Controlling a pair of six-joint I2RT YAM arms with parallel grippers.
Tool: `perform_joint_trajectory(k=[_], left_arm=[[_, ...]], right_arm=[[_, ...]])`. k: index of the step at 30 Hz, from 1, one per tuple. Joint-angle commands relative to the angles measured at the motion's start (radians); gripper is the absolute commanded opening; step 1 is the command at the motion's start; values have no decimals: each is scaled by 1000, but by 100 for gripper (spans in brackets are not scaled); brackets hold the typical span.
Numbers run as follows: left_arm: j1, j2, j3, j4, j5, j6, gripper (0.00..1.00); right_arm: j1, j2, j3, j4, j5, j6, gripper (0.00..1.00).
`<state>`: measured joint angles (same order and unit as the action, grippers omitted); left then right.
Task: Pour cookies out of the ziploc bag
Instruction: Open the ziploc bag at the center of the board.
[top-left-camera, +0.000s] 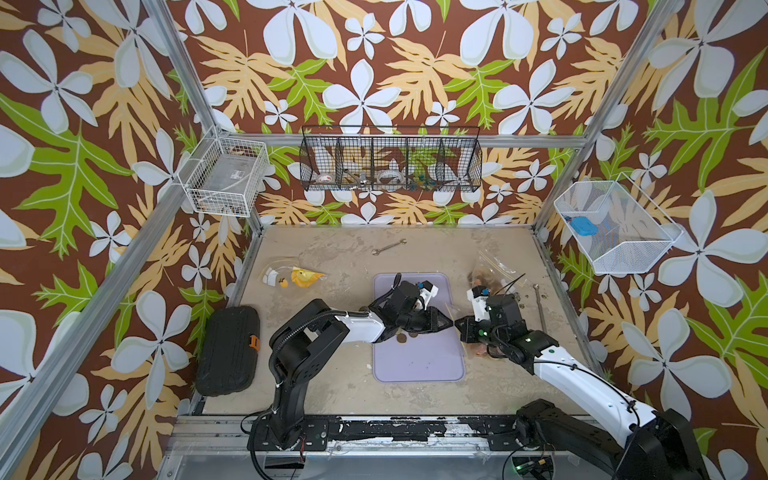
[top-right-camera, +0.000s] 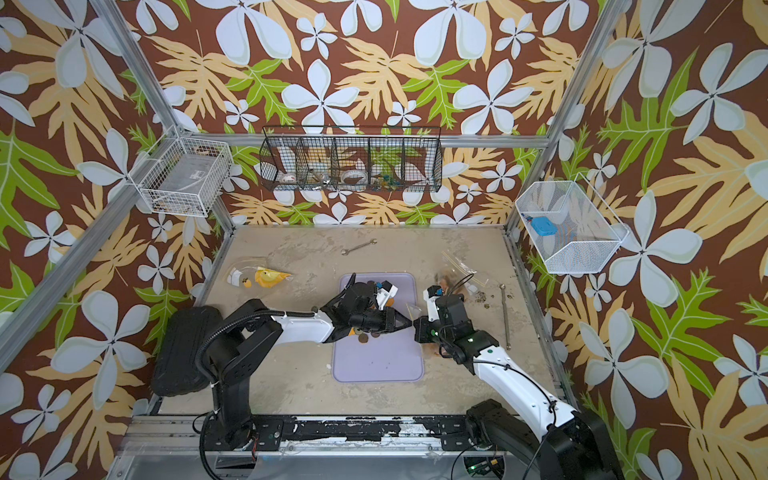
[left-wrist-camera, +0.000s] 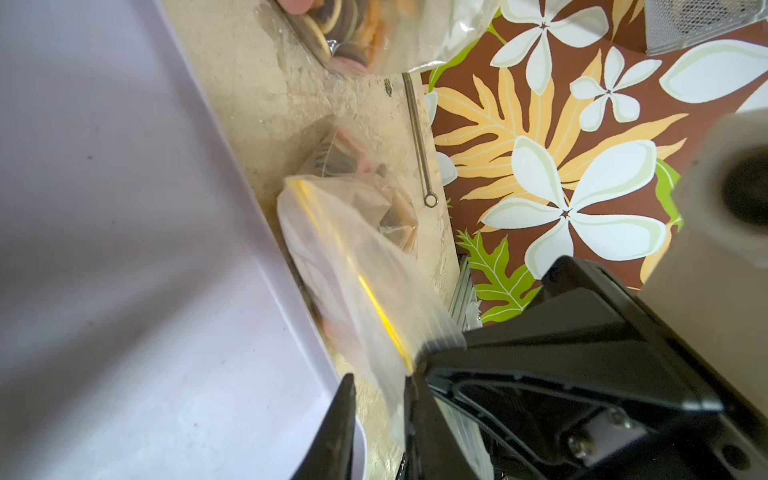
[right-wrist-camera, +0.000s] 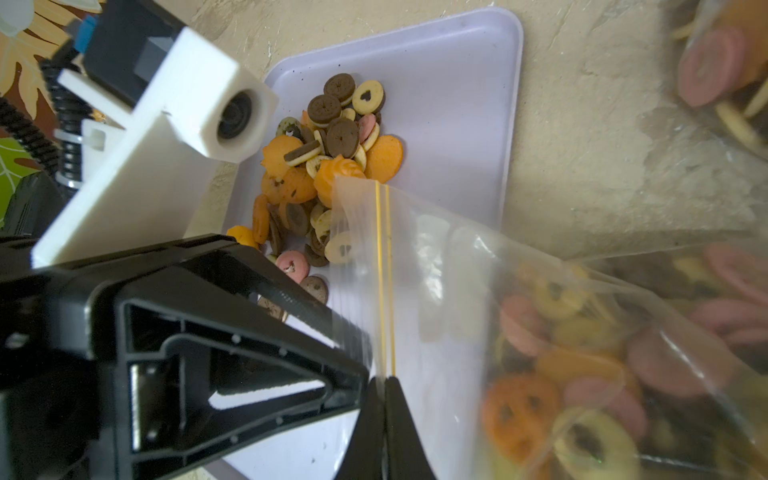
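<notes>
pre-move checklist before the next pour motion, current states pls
1. Right gripper shut on the ziploc bag at its zip edge: ok.
2. Left gripper clamped on the bag: not ok, jaws straddle the film with a gap.
3. Bag mouth over the tray: ok, it sits near the tray's edge.
4. Bag emptied: not ok, many cookies inside.
5. Poured pile lies on the tray: ok.
</notes>
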<state>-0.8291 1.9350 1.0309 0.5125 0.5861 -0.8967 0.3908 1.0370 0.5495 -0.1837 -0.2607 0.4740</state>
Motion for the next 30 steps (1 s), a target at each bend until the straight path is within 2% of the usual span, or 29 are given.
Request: perform_joint_trajectory(k=[1, 10, 13, 15, 20, 30], left_arm=[[-6, 2, 8, 27, 26, -17, 24], [-9, 24, 9, 58, 51, -42, 21], [-9, 39, 15, 71, 64, -55, 11], [-10, 41, 15, 80, 68, -60, 0], [-11, 31, 14, 62, 57, -48, 0], [-11, -11, 33, -119, -64, 54, 0]], right_arm=[[-3, 4, -1, 5, 0, 9, 0], [-3, -2, 0, 4, -1, 12, 0], [-5, -5, -3, 4, -8, 17, 0], [-7, -8, -3, 3, -6, 16, 0], [-13, -11, -6, -3, 13, 13, 0], [-1, 6, 2, -47, 212, -15, 0]])
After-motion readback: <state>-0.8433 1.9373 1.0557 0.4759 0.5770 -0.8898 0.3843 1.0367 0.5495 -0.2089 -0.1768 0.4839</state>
